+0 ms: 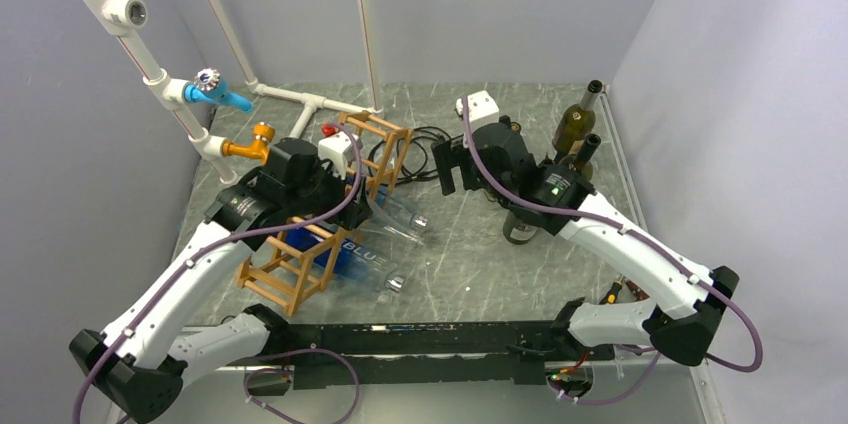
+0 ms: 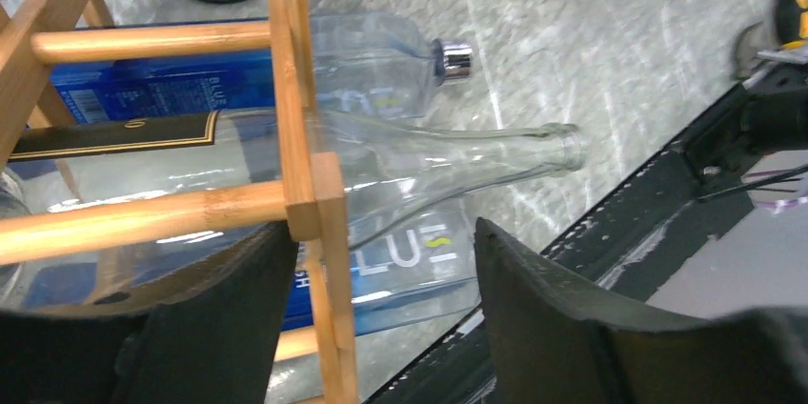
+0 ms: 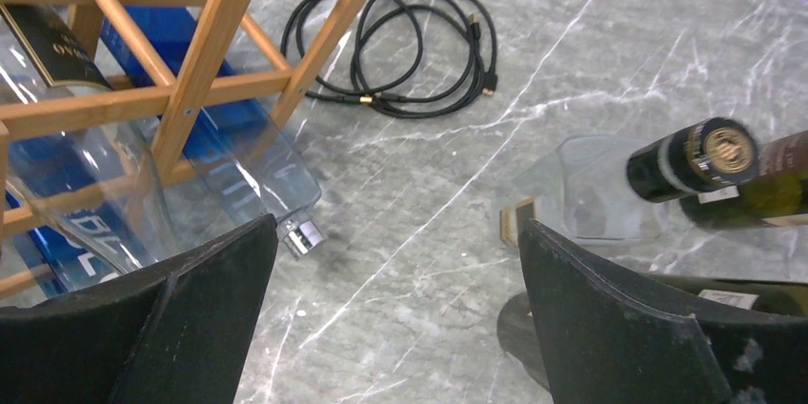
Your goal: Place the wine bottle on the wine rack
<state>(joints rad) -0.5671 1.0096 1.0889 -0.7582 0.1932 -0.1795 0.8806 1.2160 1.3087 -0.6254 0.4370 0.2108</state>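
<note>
The wine rack [image 1: 300, 264], a lattice of orange-brown sticks, stands left of centre. It also shows in the left wrist view [image 2: 295, 118] and the right wrist view [image 3: 205, 51]. A clear long-necked wine bottle [image 2: 448, 151] with a black label lies in the rack, between two clear blue-labelled bottles [image 2: 381, 61] [image 2: 419, 261]. My left gripper [image 2: 381, 271] is open, its fingers astride a rack post and the lower blue-labelled bottle. My right gripper [image 3: 395, 242] is open and empty above bare table, right of the rack [image 1: 450, 166].
Dark wine bottles [image 1: 575, 122] [image 1: 586, 154] stand at the back right, and another [image 1: 520, 229] stands under my right arm. A dark bottle top [image 3: 696, 158] and a clear glass bottle [image 3: 591, 194] are by my right finger. A black cable [image 3: 410, 51] is coiled behind the rack. White pipes [image 1: 300, 99] with taps run along the back left.
</note>
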